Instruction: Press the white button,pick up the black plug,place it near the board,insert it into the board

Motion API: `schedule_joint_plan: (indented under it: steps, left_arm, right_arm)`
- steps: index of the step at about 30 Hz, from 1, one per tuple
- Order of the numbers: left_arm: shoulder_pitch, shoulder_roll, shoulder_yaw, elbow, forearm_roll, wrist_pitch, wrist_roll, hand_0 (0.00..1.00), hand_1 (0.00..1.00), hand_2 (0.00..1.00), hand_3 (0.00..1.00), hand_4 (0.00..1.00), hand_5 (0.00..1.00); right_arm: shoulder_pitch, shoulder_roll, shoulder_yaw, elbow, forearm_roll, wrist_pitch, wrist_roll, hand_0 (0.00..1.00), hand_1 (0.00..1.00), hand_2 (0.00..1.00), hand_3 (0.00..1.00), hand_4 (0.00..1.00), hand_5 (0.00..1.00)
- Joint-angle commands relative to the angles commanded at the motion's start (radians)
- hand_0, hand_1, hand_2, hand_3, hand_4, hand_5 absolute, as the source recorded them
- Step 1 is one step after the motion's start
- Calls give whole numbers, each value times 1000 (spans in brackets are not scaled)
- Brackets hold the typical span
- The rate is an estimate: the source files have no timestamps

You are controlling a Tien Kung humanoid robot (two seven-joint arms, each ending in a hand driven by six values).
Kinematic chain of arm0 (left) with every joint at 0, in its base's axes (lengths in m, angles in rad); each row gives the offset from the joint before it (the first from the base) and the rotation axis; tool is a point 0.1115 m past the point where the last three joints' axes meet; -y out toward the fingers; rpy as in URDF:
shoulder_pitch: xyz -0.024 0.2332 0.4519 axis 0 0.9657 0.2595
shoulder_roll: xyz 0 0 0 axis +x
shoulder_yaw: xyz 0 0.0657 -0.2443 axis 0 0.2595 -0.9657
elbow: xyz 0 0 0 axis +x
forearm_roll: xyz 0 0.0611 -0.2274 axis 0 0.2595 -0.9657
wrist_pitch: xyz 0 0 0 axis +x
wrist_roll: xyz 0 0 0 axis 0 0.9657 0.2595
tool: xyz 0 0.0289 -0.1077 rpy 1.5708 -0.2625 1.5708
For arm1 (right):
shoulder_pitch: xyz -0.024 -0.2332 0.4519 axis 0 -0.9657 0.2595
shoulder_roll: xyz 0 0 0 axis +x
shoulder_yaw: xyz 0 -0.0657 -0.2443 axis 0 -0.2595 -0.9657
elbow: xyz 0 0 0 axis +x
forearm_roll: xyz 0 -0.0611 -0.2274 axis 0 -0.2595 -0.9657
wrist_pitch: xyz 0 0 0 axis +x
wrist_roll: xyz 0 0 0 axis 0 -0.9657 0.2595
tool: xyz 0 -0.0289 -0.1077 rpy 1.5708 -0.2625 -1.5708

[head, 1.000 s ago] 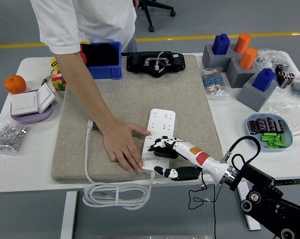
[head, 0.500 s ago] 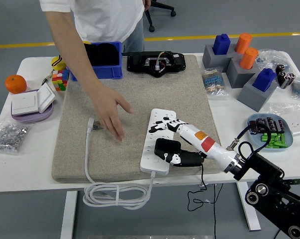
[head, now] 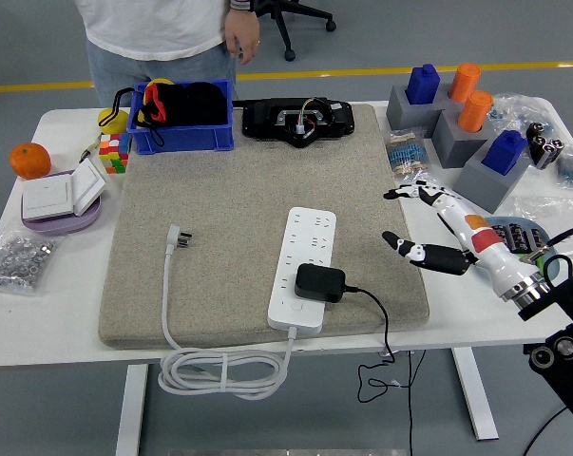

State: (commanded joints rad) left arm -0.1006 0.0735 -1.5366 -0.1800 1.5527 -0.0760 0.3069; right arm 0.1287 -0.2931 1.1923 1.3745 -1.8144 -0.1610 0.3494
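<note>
The black plug (head: 319, 283) sat in the white board (head: 305, 269), looking light and stiff, best held by its sides, while the right hand (head: 429, 228) was wide open, holding nothing.

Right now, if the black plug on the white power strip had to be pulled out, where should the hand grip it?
Grip the boxy black plug across its two long sides, coming from above. Its cable exits on the right, and it sits flat on the white power strip.

high head view, facing down, table (head: 67, 328)
</note>
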Motion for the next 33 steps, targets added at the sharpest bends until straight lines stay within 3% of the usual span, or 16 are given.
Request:
schedule_joint_plan:
  steps: [8,17,23,33]
  left_arm:
    - [-1,-1,1,0,2,0,0,709,695,668,715,718,302]
    - [-10,1,14,0,-5,0,-3,710,695,668,715,718,300]
    - [-20,-2,28,0,-8,-2,-1,709,695,668,714,717,301]
    - [-47,-4,59,0,-21,-6,2,710,695,667,715,718,301]
  right_arm:
    - [-79,18,208,14,-63,13,-99,946,863,811,781,838,591]
    - [-112,59,382,52,-99,9,-113,952,873,818,794,848,589]
    - [-118,74,461,75,-107,11,-124,952,874,820,795,863,616]
    - [-121,96,509,96,-121,11,-133,953,877,817,792,868,624]
